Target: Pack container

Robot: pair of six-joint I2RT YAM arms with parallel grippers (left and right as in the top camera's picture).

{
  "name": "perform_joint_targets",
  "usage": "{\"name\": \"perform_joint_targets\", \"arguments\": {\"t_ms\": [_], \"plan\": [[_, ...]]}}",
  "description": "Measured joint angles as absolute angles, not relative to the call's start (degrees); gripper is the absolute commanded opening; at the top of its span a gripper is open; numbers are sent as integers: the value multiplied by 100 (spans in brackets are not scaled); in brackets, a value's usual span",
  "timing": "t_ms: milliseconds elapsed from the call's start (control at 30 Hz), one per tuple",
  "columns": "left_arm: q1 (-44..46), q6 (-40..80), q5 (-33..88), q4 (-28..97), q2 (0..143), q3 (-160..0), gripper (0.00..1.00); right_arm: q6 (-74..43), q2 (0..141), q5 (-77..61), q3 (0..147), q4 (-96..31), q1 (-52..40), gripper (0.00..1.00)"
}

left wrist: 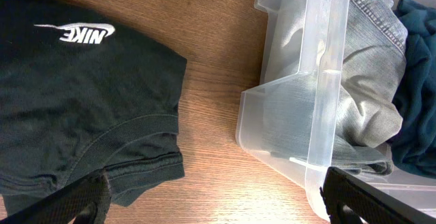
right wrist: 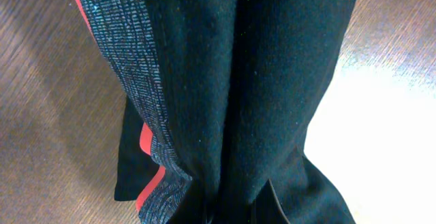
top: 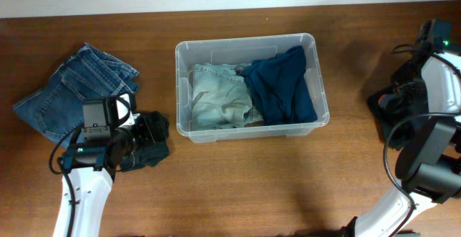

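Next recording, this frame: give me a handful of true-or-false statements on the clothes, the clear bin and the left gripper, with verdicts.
1. The large clear plastic bin holds a pale denim garment and a dark blue garment. True.
2. The black T-shirt with a white Nike logo lies inside the bin. False: it lies on the wooden table beside the bin.
3. The left gripper is open. True: its fingers stand wide apart.
4. The folded blue jeans lie on the right arm's side. False: they lie on the left arm's side.
5. A lid covers the bin. False: its top is open.
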State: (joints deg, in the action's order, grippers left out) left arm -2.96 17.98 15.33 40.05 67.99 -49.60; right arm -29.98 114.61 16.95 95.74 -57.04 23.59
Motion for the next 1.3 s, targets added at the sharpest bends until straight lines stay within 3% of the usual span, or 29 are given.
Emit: {"name": "perform_joint_targets", "arguments": {"t_ms": [233, 667, 1300], "plan": [[-296, 1798, 1533, 4003, 6799, -4960, 99, -3000, 11461, 1695, 9574, -6121, 2606, 4], [-296, 1798, 1533, 4005, 6799, -4960, 99, -3000, 11461, 1719, 9574, -6648, 3905, 4], [-296, 1798, 1533, 4005, 6799, -4960, 100, -3009, 11461, 1734, 9574, -5999, 3426, 4]]}}
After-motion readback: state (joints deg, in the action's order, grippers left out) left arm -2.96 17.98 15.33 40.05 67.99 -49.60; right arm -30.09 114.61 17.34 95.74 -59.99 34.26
